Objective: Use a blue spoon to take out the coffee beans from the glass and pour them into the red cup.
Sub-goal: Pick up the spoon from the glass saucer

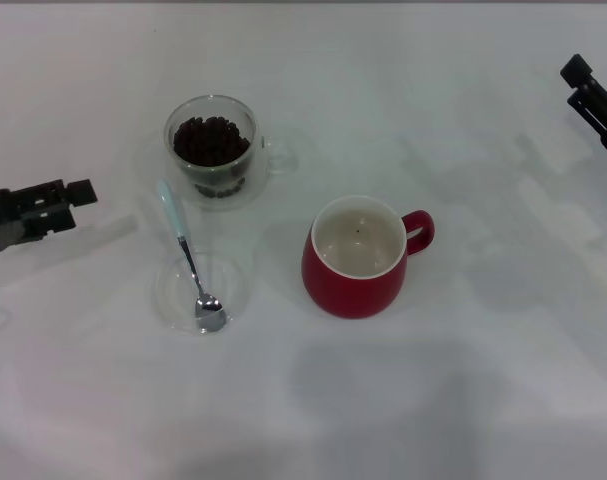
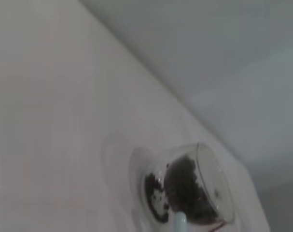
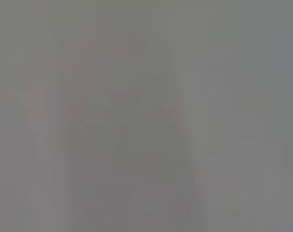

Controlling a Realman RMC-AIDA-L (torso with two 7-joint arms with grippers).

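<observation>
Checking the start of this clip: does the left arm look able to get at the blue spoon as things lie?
Probably yes. The left claw sits just left of the blue spoon, with bare table between them. The spoon's bowl lies in the saucer; its handle points toward the glass.

Head camera looks steeply down on the white tabletop [image 1: 463, 400] from well above. Left wrist camera sits low and close, facing the glass [image 2: 194, 193] of coffee beans [image 2: 185, 186], shared with the head view. Right wrist camera shows only blank grey.
</observation>
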